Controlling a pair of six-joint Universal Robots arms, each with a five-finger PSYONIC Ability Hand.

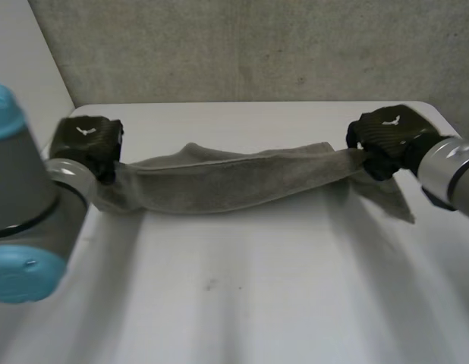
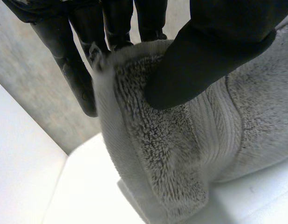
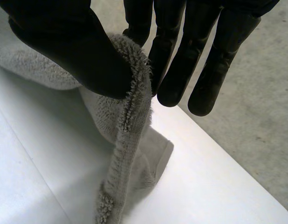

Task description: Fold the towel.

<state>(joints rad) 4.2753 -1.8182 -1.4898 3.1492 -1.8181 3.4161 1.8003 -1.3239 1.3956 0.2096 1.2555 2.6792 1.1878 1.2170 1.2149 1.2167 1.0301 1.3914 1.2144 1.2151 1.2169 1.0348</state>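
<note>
A grey towel hangs stretched in a long bunched band between my two hands, a little above the white table. My left hand grips its left end: in the left wrist view the thumb presses the towel's hem against the fingers. My right hand holds the right end, where the thumb pinches the towel's edge against the fingers. A loose corner droops below the right hand.
A grey wall stands behind the table's far edge. The table's left edge runs close beside my left arm, and its rounded far right corner lies just behind the right hand.
</note>
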